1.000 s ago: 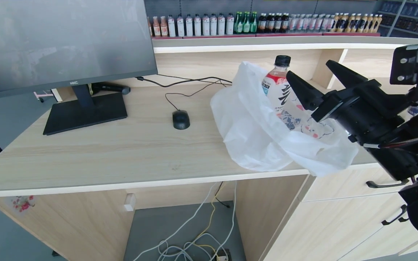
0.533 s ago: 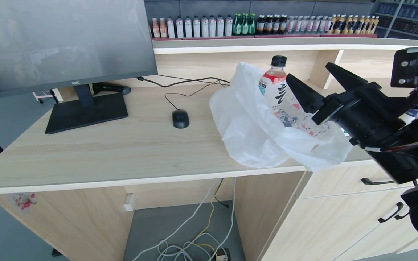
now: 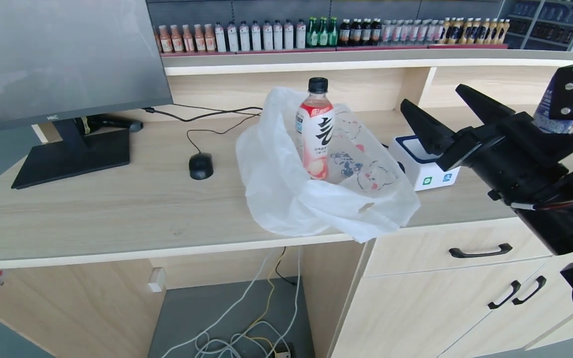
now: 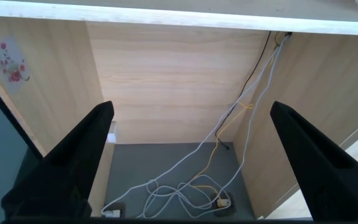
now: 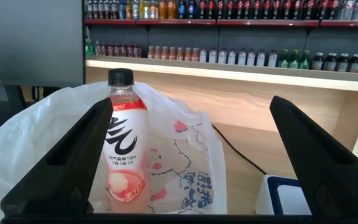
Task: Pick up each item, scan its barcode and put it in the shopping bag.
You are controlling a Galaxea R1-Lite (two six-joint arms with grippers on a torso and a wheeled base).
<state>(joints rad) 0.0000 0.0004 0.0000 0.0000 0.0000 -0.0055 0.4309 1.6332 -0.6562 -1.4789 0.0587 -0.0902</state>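
Observation:
A pink-labelled drink bottle with a black cap stands upright inside the open white plastic shopping bag on the wooden counter. My right gripper hangs open to the right of the bag, fingers pointing toward it and holding nothing. The right wrist view looks between its fingers at the bottle and bag. A white and blue scanner box sits just right of the bag. My left gripper is open and empty below the counter's edge, facing the kneehole.
A monitor, a black mouse and cables lie left of the bag. A dark handheld device lies behind the monitor base. Drawers with black handles sit under the counter's right side. Loose cables lie on the floor. Bottle shelves line the back wall.
The head camera has swung to the right, so the whole scene sits further left and the scanner box has come into view. The right gripper stays open beside the bag.

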